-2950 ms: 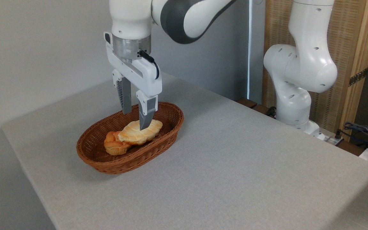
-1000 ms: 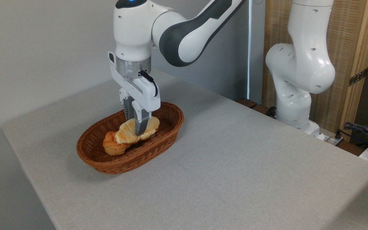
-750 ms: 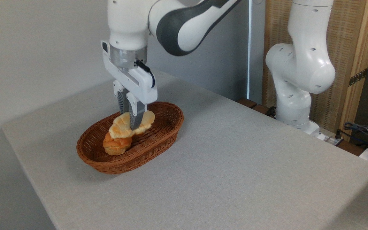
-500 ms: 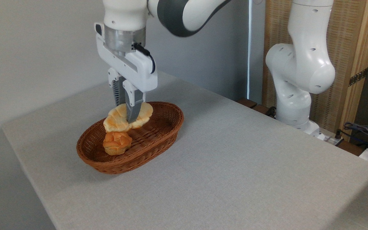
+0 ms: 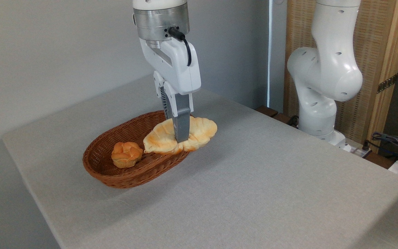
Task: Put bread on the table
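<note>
Golden braided bread [image 5: 180, 135] hangs clamped in the gripper [image 5: 181, 136], up over the wicker basket's [image 5: 116, 178] right rim.

Fingers pinch the loaf mid-length; it rides clear above the grey table [image 5: 254, 180], partly past the basket's edge. Inside the basket, toward its left, sits a small orange bun [image 5: 126, 154].

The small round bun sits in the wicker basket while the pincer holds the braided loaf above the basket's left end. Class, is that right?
Not quite. The camera view shows the pincer holding the braided loaf above the wicker basket's right end; the small round bun does sit inside.
</note>
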